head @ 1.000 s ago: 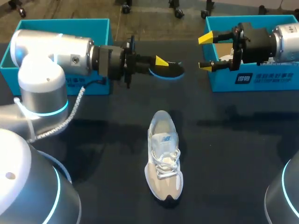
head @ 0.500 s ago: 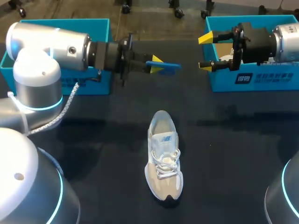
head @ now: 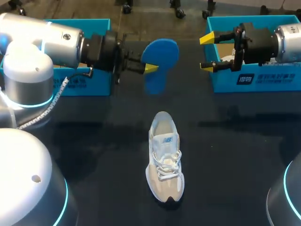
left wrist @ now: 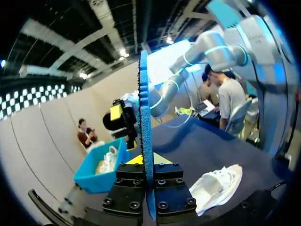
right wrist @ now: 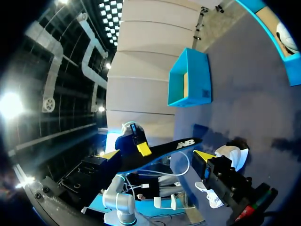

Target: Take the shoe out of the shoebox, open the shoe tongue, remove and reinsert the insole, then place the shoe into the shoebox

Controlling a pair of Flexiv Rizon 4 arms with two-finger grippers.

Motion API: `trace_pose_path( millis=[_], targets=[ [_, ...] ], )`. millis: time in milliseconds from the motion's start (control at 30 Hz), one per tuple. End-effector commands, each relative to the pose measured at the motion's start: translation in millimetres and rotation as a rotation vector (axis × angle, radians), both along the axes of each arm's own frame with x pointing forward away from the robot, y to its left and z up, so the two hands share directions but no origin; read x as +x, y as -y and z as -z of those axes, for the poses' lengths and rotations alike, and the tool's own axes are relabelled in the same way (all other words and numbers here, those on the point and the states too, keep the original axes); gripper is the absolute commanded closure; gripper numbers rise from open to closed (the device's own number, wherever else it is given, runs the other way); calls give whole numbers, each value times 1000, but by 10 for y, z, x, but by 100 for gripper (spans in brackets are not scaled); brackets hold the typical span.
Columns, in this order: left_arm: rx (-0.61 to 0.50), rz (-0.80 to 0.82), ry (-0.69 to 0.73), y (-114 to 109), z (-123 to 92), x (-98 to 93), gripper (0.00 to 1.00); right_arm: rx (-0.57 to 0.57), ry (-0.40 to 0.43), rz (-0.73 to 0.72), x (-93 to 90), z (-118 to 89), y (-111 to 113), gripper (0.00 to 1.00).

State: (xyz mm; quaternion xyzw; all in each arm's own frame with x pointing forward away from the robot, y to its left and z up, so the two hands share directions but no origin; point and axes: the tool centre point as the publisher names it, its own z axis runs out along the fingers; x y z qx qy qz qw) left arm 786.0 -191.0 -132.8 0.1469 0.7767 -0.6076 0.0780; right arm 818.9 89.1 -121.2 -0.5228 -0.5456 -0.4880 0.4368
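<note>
Currently in left gripper [head: 150,68]: blue insole [head: 160,59], pinched between the yellow tips. In the left wrist view it stands edge-on straight out of the pressed-together fingers.
Change, insole: it has rolled over the last second. Its dark face was up at first, it was edge-on half a second ago, and now its flat blue face is turned to the head camera.
Change, left arm: the wrist has drawn back a little toward its own side.
Insole position: in the air, clear of the table [head: 235,141], between the two boxes and beyond the shoe's far end.
Right gripper [head: 207,52]: fingers spread, nothing between them, at the near corner of the right shoebox [head: 254,80]. It has not moved across the frames.
Shoe [head: 163,157]: upright on its sole mid-table, toe toward the robot and collar toward the boxes. It is well apart from both grippers and has not moved.
Left shoebox [head: 89,87]: behind the left arm, untouched.
Meaning: the insole is out, so the removal step looks done. The roll reads as re-orienting the insole for reinsertion.
Remaining: the insole goes back in, then the shoe goes into the box.
Next move needs: the insole brought down and lined up with the shoe opening. The right gripper will probably have to steady the shoe.
Risk: the insole is thin and held at one spot, so it may flex or catch on the collar.
</note>
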Motion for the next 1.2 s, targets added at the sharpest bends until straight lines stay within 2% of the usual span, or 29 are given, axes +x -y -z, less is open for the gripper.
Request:
trace_pose_path(
  millis=[33,67,167,267,633,767,1200],
  targets=[
    [169,-125,-398,27,-43,12,100,-2,0,-1,3,4,-7,0],
    [169,-125,-398,27,-43,12,100,-2,0,-1,3,4,-7,0],
    [181,-142,-548,-7,-7,35,100,-2,0,-1,3,4,-7,0],
    [180,-185,-630,-34,43,64,100,-2,0,-1,3,4,-7,0],
    [95,-210,-927,-118,166,298,100,-2,0,-1,3,4,-7,0],
    [77,-180,-1005,-58,220,323,100,-16,21,-2,1,7,18,0],
    [50,-199,-1138,100,319,367,100,-202,45,-19,-79,-76,128,0]
  ],
)
